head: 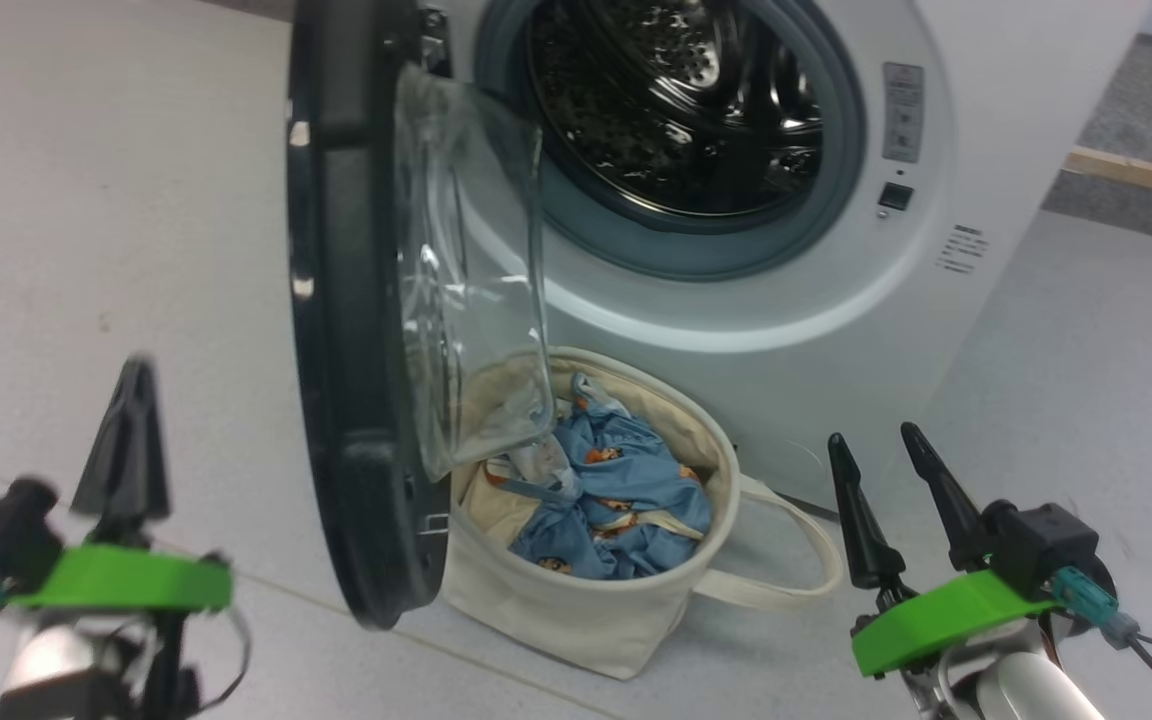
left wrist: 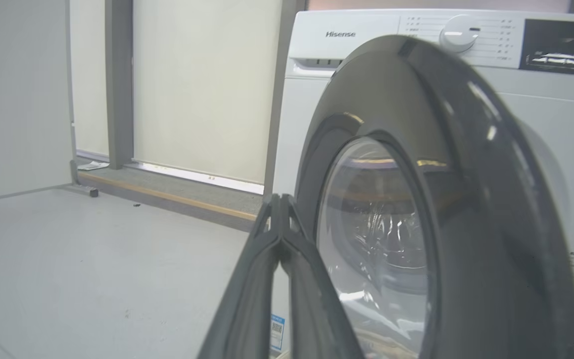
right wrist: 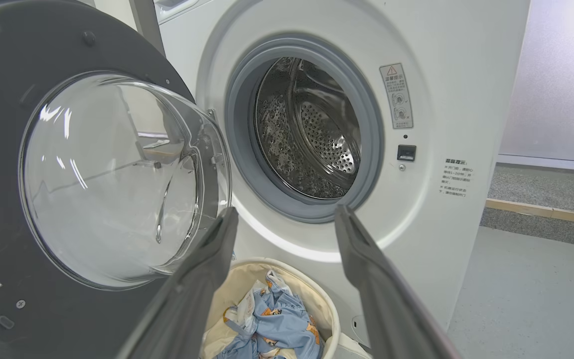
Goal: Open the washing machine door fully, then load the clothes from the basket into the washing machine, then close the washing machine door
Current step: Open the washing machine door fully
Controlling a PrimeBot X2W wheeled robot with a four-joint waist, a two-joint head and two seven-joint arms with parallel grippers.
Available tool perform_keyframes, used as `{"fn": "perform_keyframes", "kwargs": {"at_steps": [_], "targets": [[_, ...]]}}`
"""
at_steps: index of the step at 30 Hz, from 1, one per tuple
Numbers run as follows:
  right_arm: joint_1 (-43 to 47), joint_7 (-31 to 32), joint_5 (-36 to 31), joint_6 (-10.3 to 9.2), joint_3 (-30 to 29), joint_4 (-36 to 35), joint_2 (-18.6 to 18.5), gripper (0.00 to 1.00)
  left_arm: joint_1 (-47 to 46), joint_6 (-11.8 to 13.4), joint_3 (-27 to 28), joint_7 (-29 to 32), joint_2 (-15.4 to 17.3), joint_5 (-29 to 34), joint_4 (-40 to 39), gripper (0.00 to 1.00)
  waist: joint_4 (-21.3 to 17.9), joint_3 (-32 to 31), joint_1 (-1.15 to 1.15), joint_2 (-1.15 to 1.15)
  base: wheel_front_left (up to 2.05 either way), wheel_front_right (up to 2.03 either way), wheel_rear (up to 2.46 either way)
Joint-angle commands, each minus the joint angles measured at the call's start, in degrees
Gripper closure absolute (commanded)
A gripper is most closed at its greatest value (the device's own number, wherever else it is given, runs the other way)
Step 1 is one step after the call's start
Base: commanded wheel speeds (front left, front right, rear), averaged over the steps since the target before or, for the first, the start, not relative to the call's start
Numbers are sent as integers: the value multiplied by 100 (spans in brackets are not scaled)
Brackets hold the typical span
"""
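Observation:
The white washing machine (head: 816,330) stands ahead with its steel drum (head: 676,100) exposed. Its door (head: 346,330), black-rimmed with a clear glass bowl, swings out edge-on toward me, partly over the basket. The cream basket (head: 586,600) sits on the floor below the opening, holding light-blue clothes (head: 616,490) with orange prints. My left gripper (head: 131,395) is shut and empty, left of the door's outer face (left wrist: 446,209), with its fingers (left wrist: 247,299) pressed together. My right gripper (head: 881,450) stands open and empty, right of the basket (right wrist: 317,289); the clothes (right wrist: 277,324) lie between its fingers (right wrist: 376,279) in its view.
Grey floor (head: 86,200) stretches to the left of the door. A wooden-edged carpet strip (head: 1146,170) runs at the right beside the machine. A wall and a raised sill (left wrist: 167,194) lie behind the machine's left side.

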Motion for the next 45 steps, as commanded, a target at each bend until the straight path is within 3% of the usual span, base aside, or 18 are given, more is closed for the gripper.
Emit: {"fn": "perform_keyframes", "kwargs": {"at_steps": [1,7,12,18,29,45], "targets": [[-156,-71,-26,3,87,-231,14,0,-375,-4,80,-66,33,101,-426,100,-86,22,0,0,0,0,0],[-165,-71,-79,3,98,-309,9,0,-382,-25,-413,-67,-291,453,-1629,100,-389,85,0,0,0,0,0],[-152,-71,-66,3,57,-346,-34,0,-185,-39,-774,-67,-446,576,-2014,100,-533,117,0,0,0,0,0],[-165,-71,-19,3,53,-349,-49,0,134,-57,-1144,111,-518,575,-1275,100,-641,152,0,0,0,0,0],[-193,-71,0,3,47,-315,-62,0,101,132,-957,98,-443,473,-197,100,-592,245,0,0,0,0,0],[-180,-71,5,3,35,-421,6,0,350,117,-1180,251,-372,481,-782,100,-211,192,0,0,0,0,0]]}}
